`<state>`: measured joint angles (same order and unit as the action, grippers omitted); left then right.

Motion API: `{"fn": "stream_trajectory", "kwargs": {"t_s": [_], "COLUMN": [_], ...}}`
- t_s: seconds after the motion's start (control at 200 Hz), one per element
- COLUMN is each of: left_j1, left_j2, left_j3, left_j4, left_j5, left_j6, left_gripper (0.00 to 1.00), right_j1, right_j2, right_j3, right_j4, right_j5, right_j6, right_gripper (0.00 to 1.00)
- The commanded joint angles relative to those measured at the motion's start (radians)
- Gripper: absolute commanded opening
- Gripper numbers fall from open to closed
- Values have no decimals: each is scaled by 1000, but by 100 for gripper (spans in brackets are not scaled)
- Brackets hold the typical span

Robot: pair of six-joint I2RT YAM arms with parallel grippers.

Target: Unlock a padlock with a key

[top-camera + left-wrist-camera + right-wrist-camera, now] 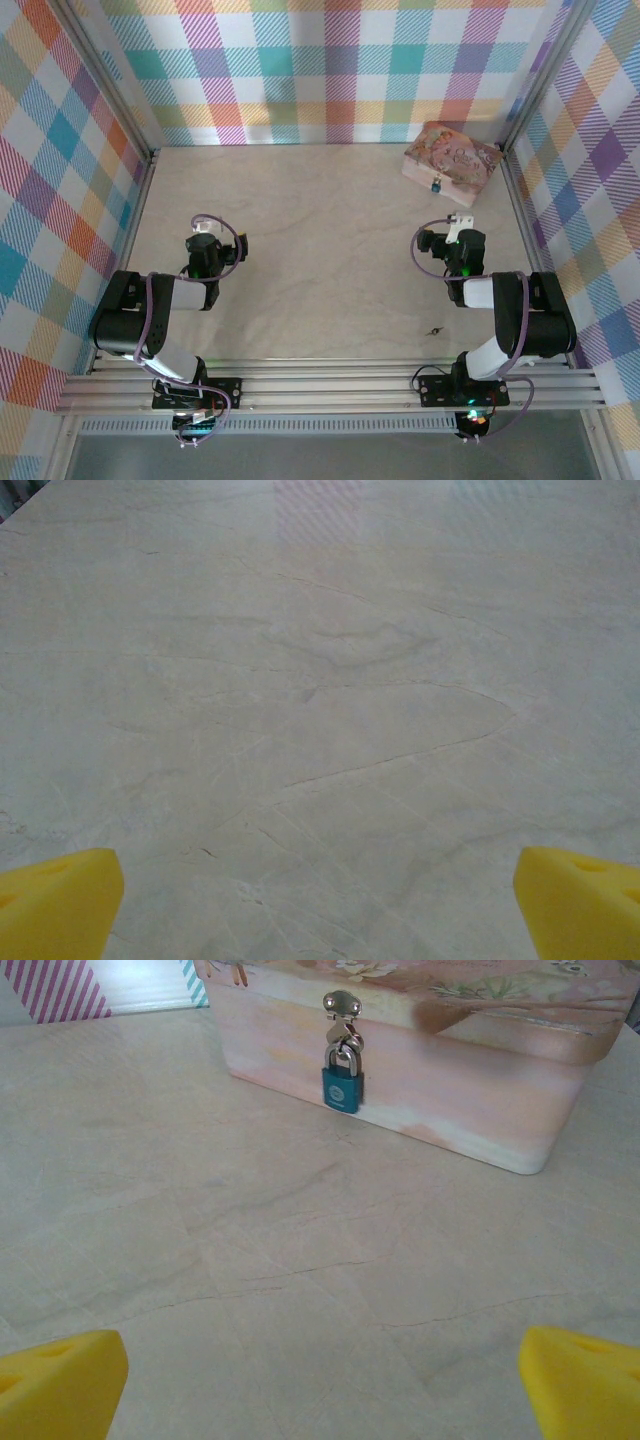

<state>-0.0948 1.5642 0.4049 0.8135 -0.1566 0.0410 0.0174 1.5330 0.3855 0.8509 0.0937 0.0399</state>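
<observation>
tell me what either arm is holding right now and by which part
Nothing is held. The left gripper and right gripper have open, empty jaws; the key lies on the table, the padlock hangs on the pink tin.

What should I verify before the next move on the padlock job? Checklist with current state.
1. Left end effector open, nothing held: ok.
2. Right end effector open, nothing held: ok.
3. Key located: ok. It lies on the table near the right arm's base, not gripped.
4. Padlock in sight: ok. It hangs by its shackle from the clasp on the front of the pink tin.
5. Bare table between right end effector and padlock: ok.
6. Key orientation and keyhole position: cannot tell, too small.
</observation>
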Motion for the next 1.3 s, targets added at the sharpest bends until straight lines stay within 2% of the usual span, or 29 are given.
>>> {"fn": "stream_trajectory", "kwargs": {"t_s": [0.0,0.74,0.805,0.88,1.045,1.165,1.295], "left_j1": [7,13,13,13,11,12,10], "left_j2": [3,2,-3,-27,-79,-72,-66], "left_j3": [13,15,12,49,233,360,422], "left_j4": [1,-4,-1,-85,-443,-631,-649], "left_j5": [11,24,28,53,70,93,226], "left_j6": [-11,-12,-11,-1,-6,-54,-158], "left_gripper": [100,100,100,100,100,100,100], "right_j1": [7,5,6,5,6,7,6], "right_j2": [3,-11,-57,-118,-185,-138,-14], "right_j3": [10,13,29,65,231,415,660], "right_j4": [8,-1,-66,-181,-494,-672,-871], "right_j5": [-9,-6,-18,-56,-110,-144,-155], "right_j6": [-12,-9,-15,-32,-27,0,30], "right_gripper": [100,100,100,100,100,100,99]}}
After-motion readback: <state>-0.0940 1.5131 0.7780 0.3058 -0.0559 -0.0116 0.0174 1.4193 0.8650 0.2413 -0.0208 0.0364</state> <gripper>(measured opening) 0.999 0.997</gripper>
